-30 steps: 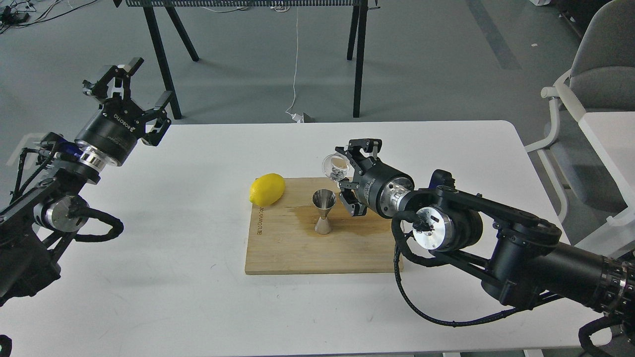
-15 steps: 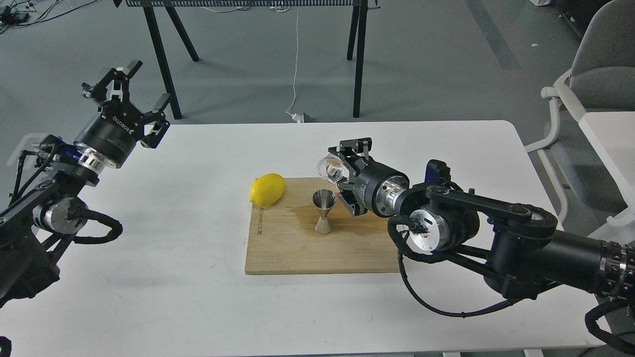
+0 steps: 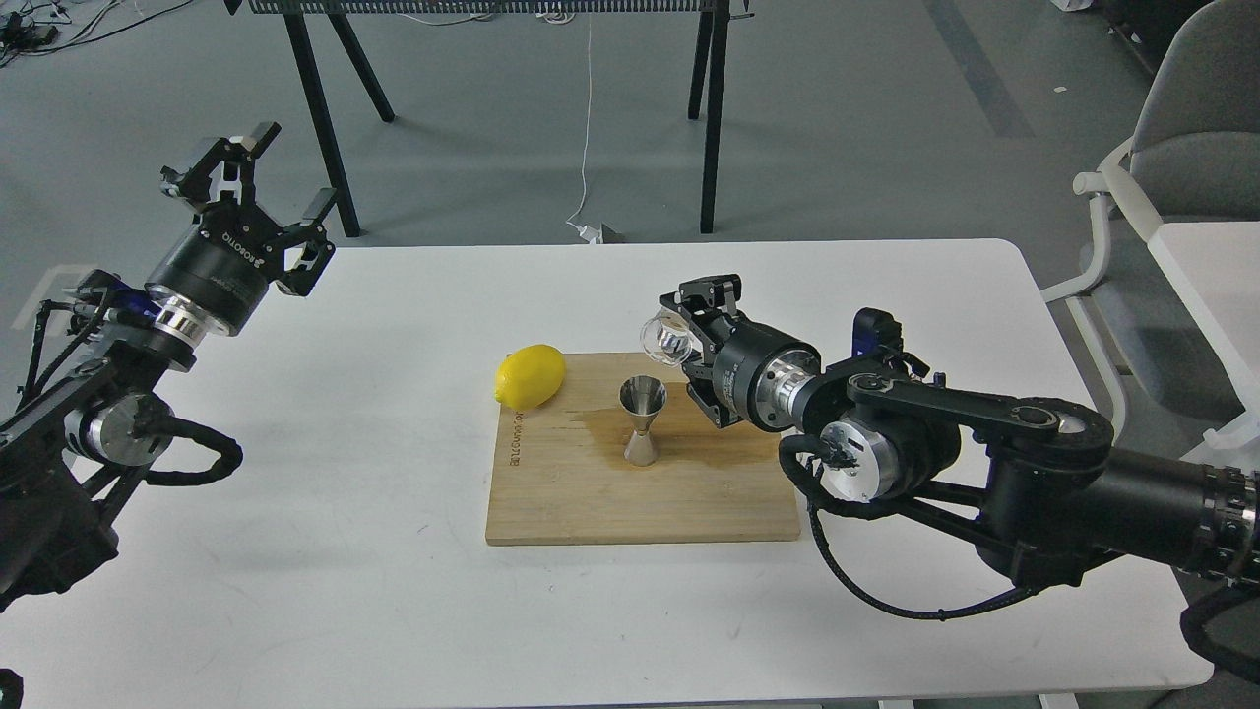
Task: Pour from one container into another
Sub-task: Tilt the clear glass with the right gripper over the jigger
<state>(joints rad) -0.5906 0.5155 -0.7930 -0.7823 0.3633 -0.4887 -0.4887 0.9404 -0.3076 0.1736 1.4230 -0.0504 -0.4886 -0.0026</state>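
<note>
A small clear glass cup hangs tipped on its side above the wooden cutting board, its mouth turned toward the left. My right gripper is shut on it. Just below and to the left of the cup, the steel hourglass jigger stands upright on the board. I cannot see whether the cup touches the jigger; they look apart. Far off at the table's left edge, my left gripper is raised and open, holding nothing.
A yellow lemon lies at the board's far left corner. The board rests on a white table. Black table legs stand behind it, and a grey chair at the right.
The right gripper with the cup swung left toward the jigger, then drew back slightly right and rolled. The left gripper barely shifted.
</note>
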